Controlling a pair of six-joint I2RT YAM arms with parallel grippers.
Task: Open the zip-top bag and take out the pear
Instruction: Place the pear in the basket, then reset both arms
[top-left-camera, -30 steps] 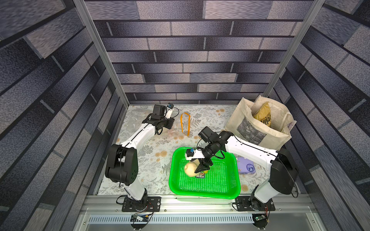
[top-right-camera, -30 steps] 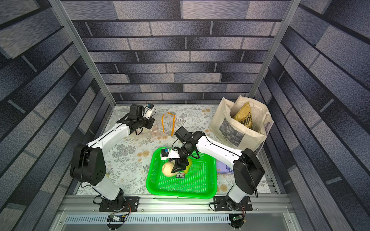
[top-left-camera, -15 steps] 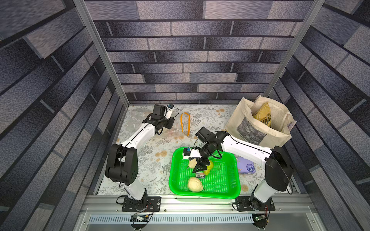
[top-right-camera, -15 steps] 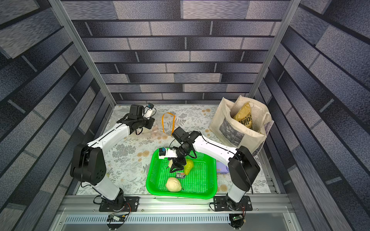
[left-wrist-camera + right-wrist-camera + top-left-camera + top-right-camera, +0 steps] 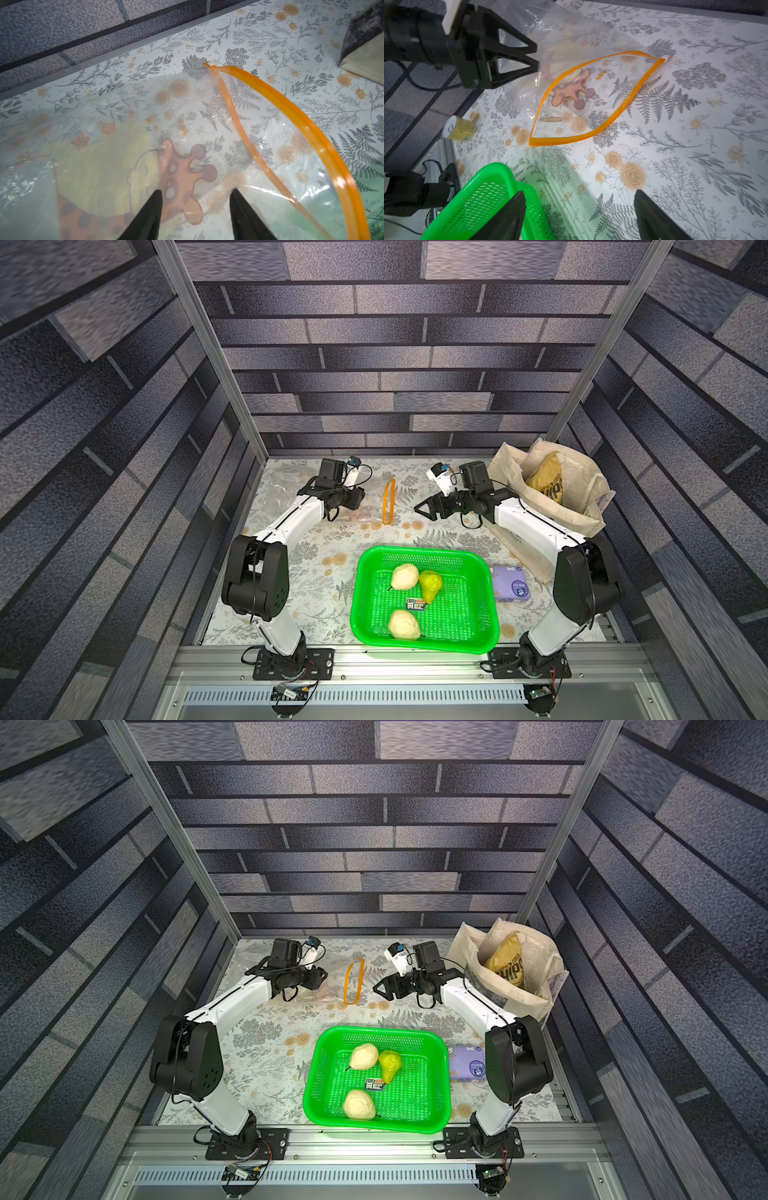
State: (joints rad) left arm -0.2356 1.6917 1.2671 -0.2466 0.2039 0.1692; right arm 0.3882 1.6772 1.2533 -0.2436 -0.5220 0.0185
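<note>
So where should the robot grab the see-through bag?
Pinch one lip of the orange zip strip on the zip-top bag, coming from the mouth side, where the right gripper faces it: the mouth gapes in a loop, so a lip probably fits.

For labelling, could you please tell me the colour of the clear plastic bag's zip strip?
Orange zip strip, clearest in right wrist view.

A green basket (image 5: 419,551) sits beside a purple packet (image 5: 510,583), and a cream tote (image 5: 586,510) holds a yellow chip bag (image 5: 546,481).
</note>
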